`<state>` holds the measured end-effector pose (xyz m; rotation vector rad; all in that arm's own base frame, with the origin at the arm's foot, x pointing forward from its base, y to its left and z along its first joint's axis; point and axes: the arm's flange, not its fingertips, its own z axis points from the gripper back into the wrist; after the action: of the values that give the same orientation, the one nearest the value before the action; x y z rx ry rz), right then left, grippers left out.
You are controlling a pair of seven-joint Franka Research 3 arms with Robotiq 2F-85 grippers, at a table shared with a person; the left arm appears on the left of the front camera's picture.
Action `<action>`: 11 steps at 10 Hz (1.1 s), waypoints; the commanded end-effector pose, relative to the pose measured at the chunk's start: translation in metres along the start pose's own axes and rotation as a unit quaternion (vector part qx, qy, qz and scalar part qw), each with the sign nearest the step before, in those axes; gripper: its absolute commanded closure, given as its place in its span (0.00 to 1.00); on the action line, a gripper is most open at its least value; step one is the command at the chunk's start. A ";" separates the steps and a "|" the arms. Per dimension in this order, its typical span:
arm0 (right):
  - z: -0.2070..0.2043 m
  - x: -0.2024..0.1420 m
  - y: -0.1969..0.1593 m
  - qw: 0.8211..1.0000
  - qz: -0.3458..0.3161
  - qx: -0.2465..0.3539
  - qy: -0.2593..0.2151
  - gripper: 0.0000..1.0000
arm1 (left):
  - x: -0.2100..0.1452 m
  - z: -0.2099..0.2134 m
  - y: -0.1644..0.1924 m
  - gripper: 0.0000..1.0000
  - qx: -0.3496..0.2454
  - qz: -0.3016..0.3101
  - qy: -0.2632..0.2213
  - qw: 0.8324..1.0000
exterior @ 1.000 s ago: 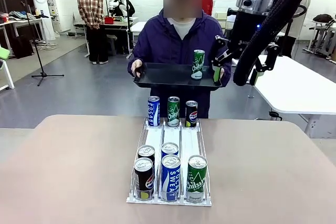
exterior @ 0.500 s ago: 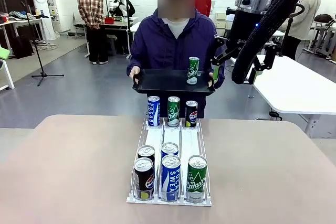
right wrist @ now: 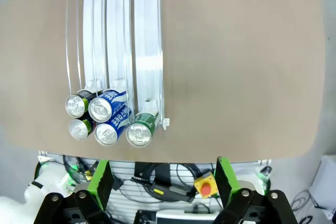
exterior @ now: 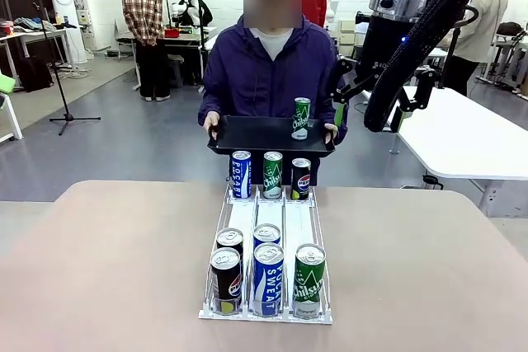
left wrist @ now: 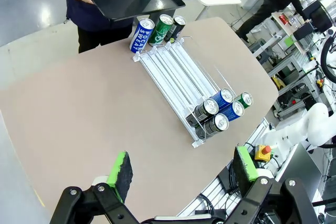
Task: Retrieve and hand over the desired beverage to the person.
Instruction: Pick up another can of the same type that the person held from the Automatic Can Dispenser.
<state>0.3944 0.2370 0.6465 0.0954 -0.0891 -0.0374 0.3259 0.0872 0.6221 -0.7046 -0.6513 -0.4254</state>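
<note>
Down and leftward goes the black tray (exterior: 247, 133) held by the person (exterior: 268, 72), green Chilsung can (exterior: 302, 117) upright on it. Left claw (left wrist: 182, 163) and right claw (right wrist: 163, 177) hang spread, empty. Looks thin-walled, slick, dentable: grip mid-body, gently.

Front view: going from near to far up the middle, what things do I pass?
Three front cans → two cans behind them → bare rack lanes → three far cans → black tray with a green can → the person.
</note>
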 end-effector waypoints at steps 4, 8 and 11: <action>0.000 0.000 0.000 1.000 0.000 0.000 0.000 0.00 | 0.000 0.001 0.001 0.00 -0.007 -0.008 -0.006 1.000; 0.034 0.030 -0.141 0.935 0.221 0.278 -0.020 0.00 | 0.000 0.001 0.001 0.00 -0.007 -0.008 -0.006 1.000; 0.039 0.045 -0.243 0.863 0.229 0.449 -0.046 0.00 | 0.000 0.001 0.001 0.00 -0.007 -0.008 -0.006 1.000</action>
<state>0.4248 -0.0072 0.6780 0.8262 -0.3563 0.4482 0.3260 0.0873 0.6224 -0.7031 -0.6517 -0.4250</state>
